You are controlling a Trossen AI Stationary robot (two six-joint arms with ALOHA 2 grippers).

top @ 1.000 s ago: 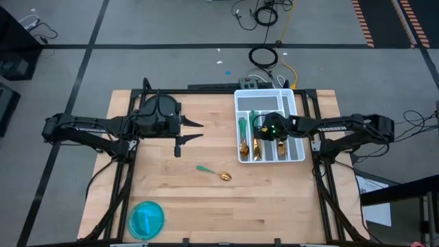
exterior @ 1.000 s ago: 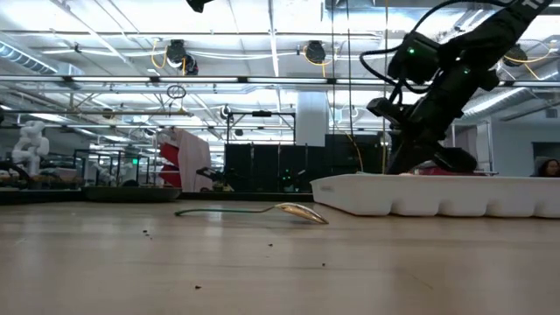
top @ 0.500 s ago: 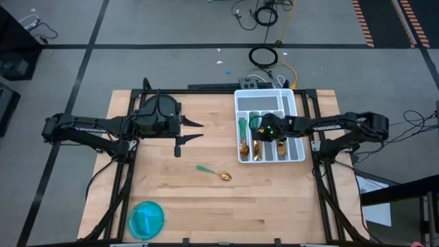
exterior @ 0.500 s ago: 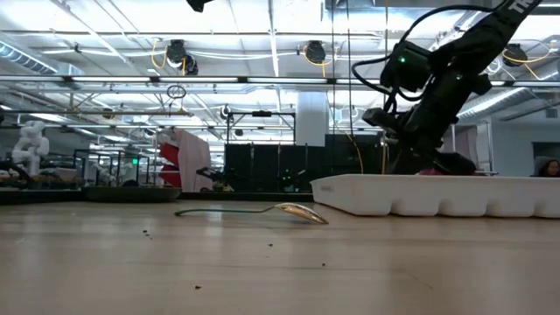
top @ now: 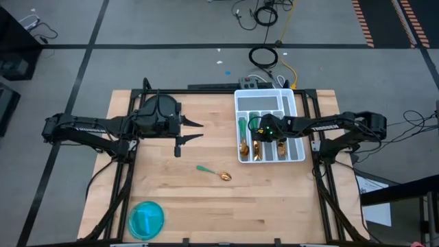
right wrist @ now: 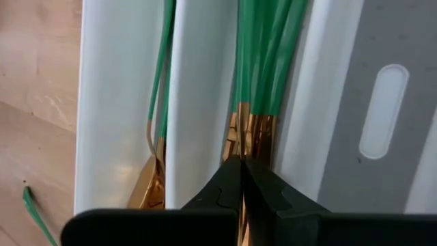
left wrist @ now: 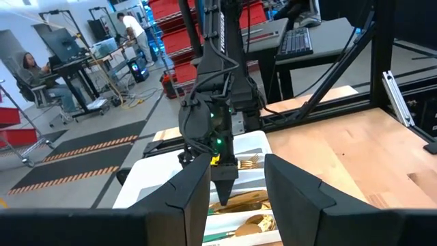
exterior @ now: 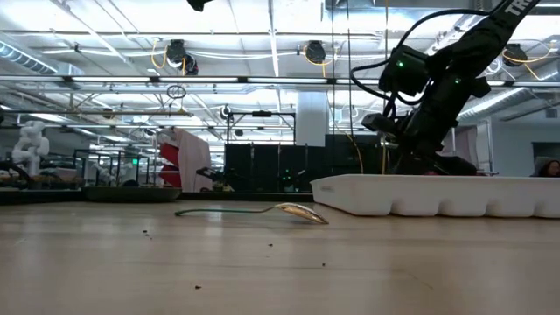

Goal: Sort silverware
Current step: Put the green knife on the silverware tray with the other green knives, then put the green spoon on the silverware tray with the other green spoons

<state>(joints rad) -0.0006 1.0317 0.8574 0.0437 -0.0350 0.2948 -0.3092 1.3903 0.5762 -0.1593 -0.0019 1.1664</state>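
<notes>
The white compartment tray (top: 264,94) stands at the table's far right and holds several pieces of silverware (top: 248,137) with gold heads and green handles. One spoon (top: 214,172) lies flat on the bare wood left of the tray, gold bowl toward the tray. My right gripper (right wrist: 240,164) is shut and points down into a tray compartment, over the gold necks of a bundle of green-handled pieces (right wrist: 263,68). My left gripper (top: 188,130) hovers open above the table's left half, with nothing between its fingers. My right gripper's shut fingertips (right wrist: 232,171) stand right over the gold necks (right wrist: 256,126) of the bundled pieces, coming slanting from above. I cannot tell whether they touch the metal. A thin bit of gold shows between the fingers.
A blue round bowl (top: 146,219) sits at the near left corner. The neighbouring tray compartment holds more green-handled pieces (right wrist: 162,75). Bare wood lies between the spoon (exterior: 254,211) and the tray wall (exterior: 437,194). Dark frame bars run along the table's sides.
My right gripper has sunk a little deeper over the tray, staying shut. The spoon on the table and the left arm have kept still.
</notes>
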